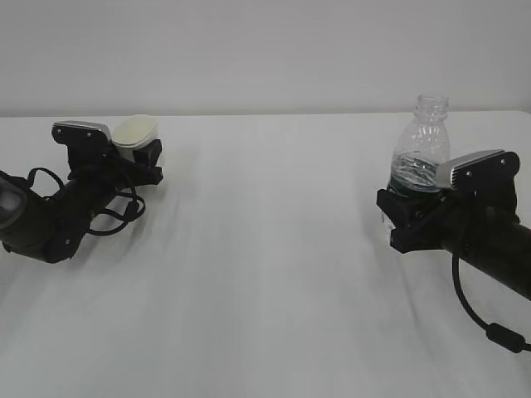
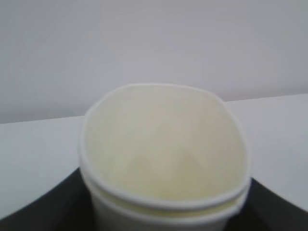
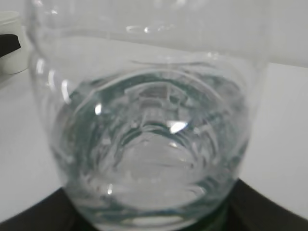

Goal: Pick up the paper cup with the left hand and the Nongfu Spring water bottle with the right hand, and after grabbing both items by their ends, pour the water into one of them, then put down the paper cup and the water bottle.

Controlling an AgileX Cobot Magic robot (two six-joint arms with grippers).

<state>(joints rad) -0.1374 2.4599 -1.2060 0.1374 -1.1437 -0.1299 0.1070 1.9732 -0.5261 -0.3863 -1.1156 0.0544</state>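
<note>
My left tool (image 1: 137, 153) pinches the squashed paper cup (image 1: 135, 133), far left. My right tool (image 1: 406, 217) clamps the upright Nongfu Spring water bottle (image 1: 420, 149), near right on the tabletop (image 1: 265, 249).

Soft, even, rather dim light leaves only faint shadows on the white surface (image 1: 265, 274). Small glints dot the water bottle (image 3: 144, 130); the close paper cup (image 2: 163, 154) looks blurred.

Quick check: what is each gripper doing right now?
Left gripper: around the off-white paper cup, rim squeezed out of round; a grip looks likely.
Right gripper: closed on the clear plastic water bottle, upright.
</note>
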